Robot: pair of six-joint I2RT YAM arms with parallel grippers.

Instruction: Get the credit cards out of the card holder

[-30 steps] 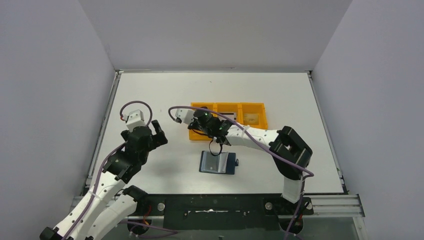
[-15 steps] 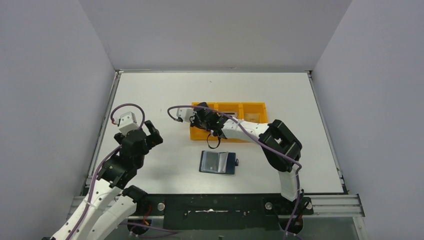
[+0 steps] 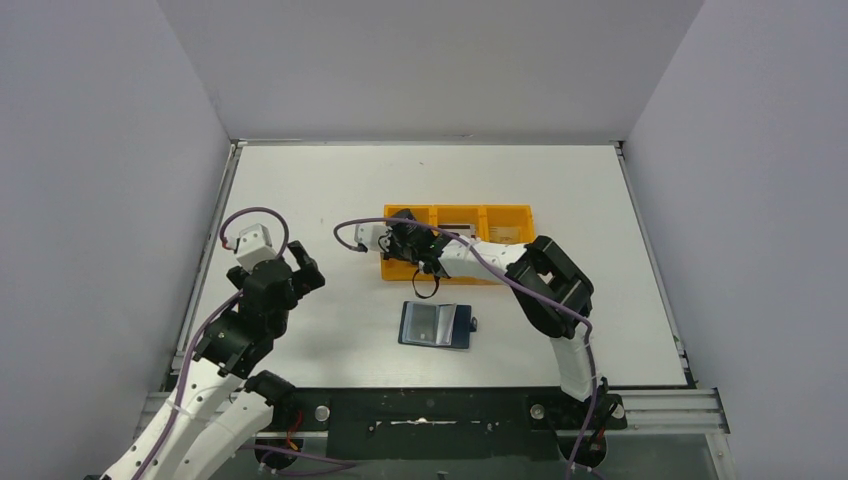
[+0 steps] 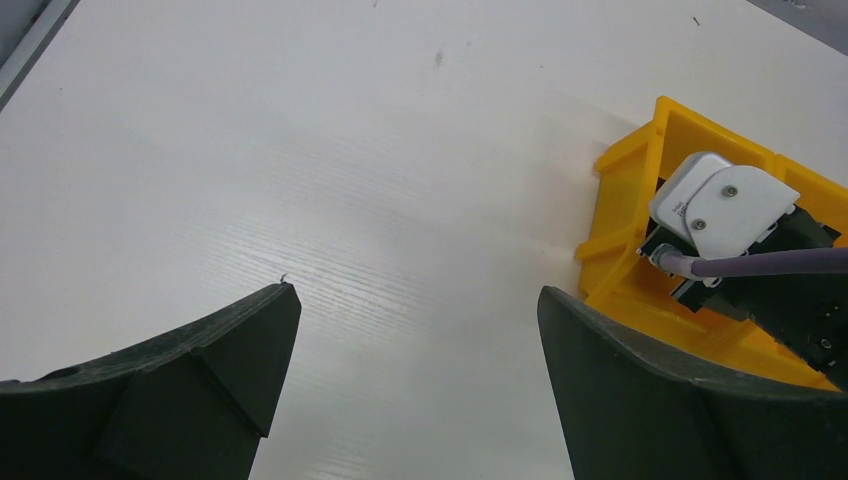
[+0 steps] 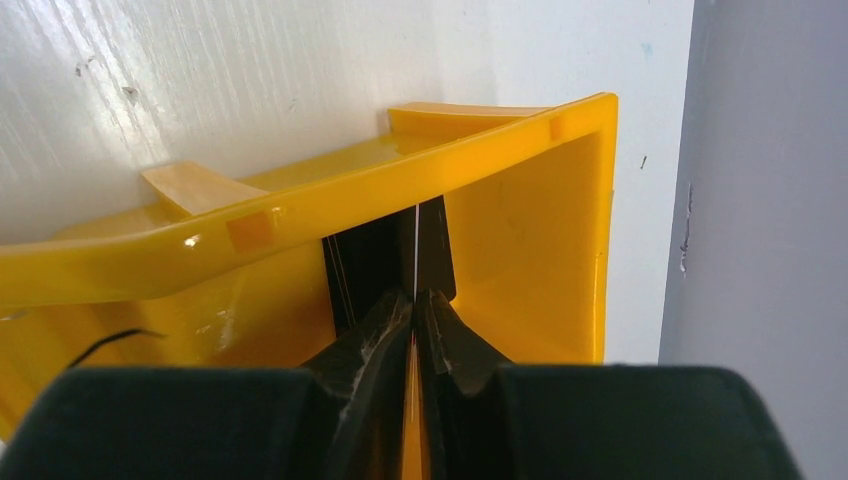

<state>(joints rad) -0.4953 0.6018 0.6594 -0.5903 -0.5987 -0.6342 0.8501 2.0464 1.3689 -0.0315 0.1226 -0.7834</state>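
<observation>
Credit card, a thin dark one that I see only edge-on [image 5: 416, 250], stands upright inside the left end compartment of the orange plastic three-compartment tray [image 5: 300, 212], pinched between the fingertips of the right gripper [image 5: 414, 300]. The jaws are almost fully together, with only the card's thickness between them. A moment ago this gripper was already above the left end compartment of the tray; since then it has reached down into the compartment. In my judgement the carrying is finished and the release is the step in hand, as the credit card is not let go yet.

The dark navy bifold card holder [image 3: 437, 325] lies open on the white table [image 3: 300, 180], near the tray but apart from it, and nothing holds it. Whether more cards remain in its blue-grey pockets I cannot tell. The left gripper [image 4: 412, 300] has drawn back a little toward its own side. It hangs over the table, spread wide, with nothing in it.
</observation>
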